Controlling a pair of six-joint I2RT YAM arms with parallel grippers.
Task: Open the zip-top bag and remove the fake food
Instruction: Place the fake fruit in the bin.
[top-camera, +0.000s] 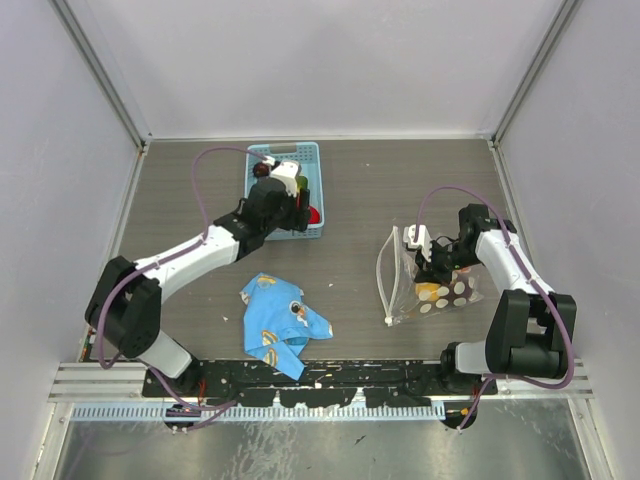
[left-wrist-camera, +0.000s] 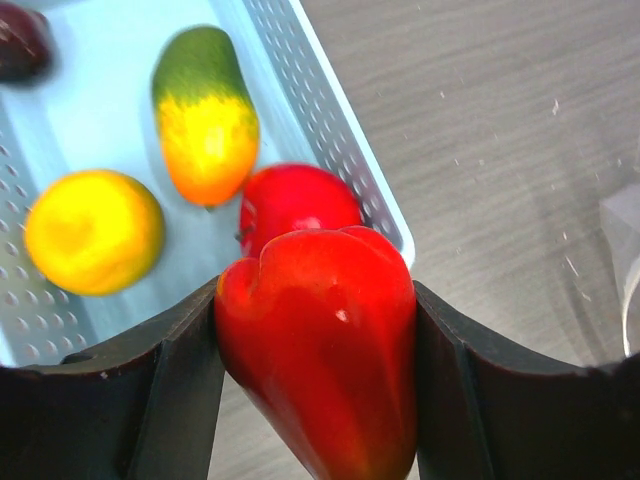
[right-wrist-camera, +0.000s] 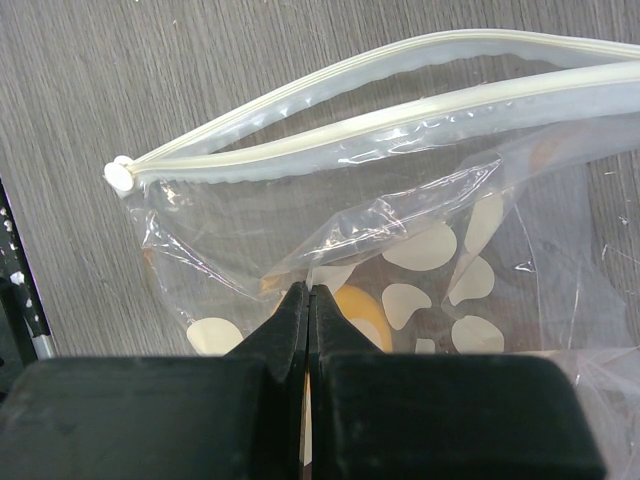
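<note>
Left gripper (left-wrist-camera: 315, 340) clamps a glossy red plastic pepper (left-wrist-camera: 320, 300), tapered end toward the wrist, by the perforated blue basket (left-wrist-camera: 345, 160); right gripper (right-wrist-camera: 308, 300), pinched on crinkled film, holds the polka-dot zip-top bag (right-wrist-camera: 400, 200), mouth gaping leftward.

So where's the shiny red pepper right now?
In the left wrist view the red pepper is clamped in the left claw, over the blue basket's corner, beside a round red fruit.

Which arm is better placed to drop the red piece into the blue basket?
Left. The left gripper holds the red fake food over the basket rim; the right gripper is pinching the zip-top bag, apart from it.
</note>
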